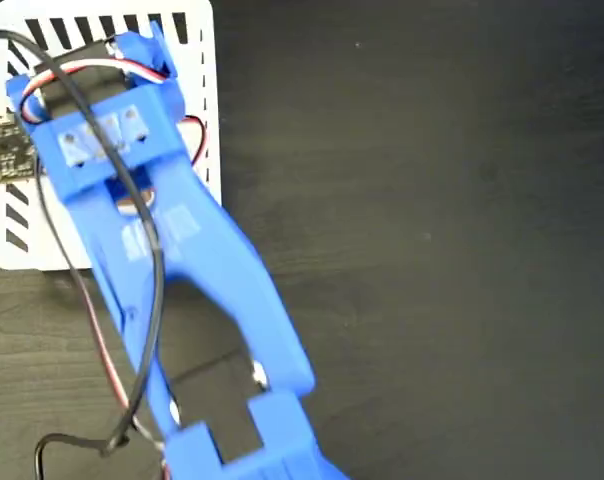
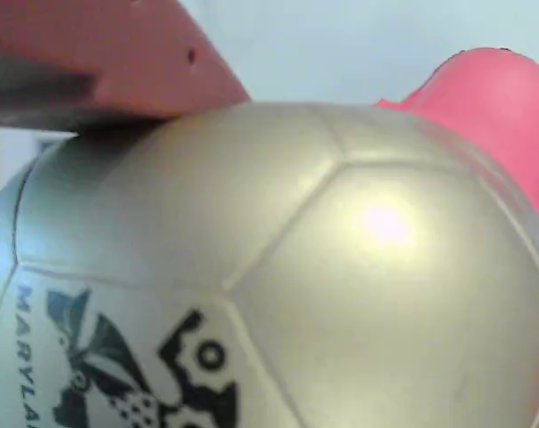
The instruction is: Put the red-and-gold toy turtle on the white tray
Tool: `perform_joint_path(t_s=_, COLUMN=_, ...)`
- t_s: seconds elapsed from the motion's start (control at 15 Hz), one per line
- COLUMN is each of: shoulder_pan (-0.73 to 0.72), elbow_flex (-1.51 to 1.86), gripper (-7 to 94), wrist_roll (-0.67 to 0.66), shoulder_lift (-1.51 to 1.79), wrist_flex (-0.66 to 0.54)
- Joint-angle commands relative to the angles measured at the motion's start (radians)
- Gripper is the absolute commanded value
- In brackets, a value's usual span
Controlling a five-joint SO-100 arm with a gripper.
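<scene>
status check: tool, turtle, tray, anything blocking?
Tool state unreadable: one finger lies against the turtle shell. Arm is over the white tray, hiding the turtle in the fixed view. No obstruction seen.

fixed view is evenly lit but a bit soft, the dark wood-grain worktop (image 1: 452,200) looks dim and the flat white slotted tray (image 1: 197,60) is nearly blown out. wrist view is super close: the shiny gold domed turtle shell (image 2: 278,285) has a glare spot near the middle, edges blurry.
</scene>
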Motion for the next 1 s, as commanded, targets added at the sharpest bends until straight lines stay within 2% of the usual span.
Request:
perform_joint_path(t_s=0.0, shoulder_pan=-0.015, elbow_flex=-0.074, gripper=0, wrist_roll=0.015, shoulder_lift=0.015, wrist_flex=-0.031)
perform_joint_path(t_s=0.27, shoulder_pan=-0.018, elbow_flex=-0.153, gripper=0, wrist_roll=0.032, shoulder_lift=-0.037, wrist_flex=-0.089)
perform_joint_path(t_s=0.53, shoulder_pan=-0.028, elbow_flex=-0.181, gripper=0, wrist_roll=0.044, shoulder_lift=-0.066, wrist_flex=-0.084)
perform_joint_path(t_s=0.6, shoulder_pan=-0.028, elbow_flex=-0.181, gripper=3, wrist_roll=0.044, shoulder_lift=-0.071, wrist_flex=-0.086)
perform_joint_path(t_s=0.73, shoulder_pan=-0.028, elbow_flex=-0.179, gripper=24, wrist_roll=0.046, shoulder_lift=-0.075, wrist_flex=-0.074)
perform_joint_path(t_s=0.87, shoulder_pan=-0.026, elbow_flex=-0.179, gripper=54, wrist_roll=0.049, shoulder_lift=-0.078, wrist_flex=-0.057)
perform_joint_path(t_s=0.93, shoulder_pan=-0.025, elbow_flex=-0.178, gripper=57, wrist_roll=0.051, shoulder_lift=-0.078, wrist_flex=-0.055)
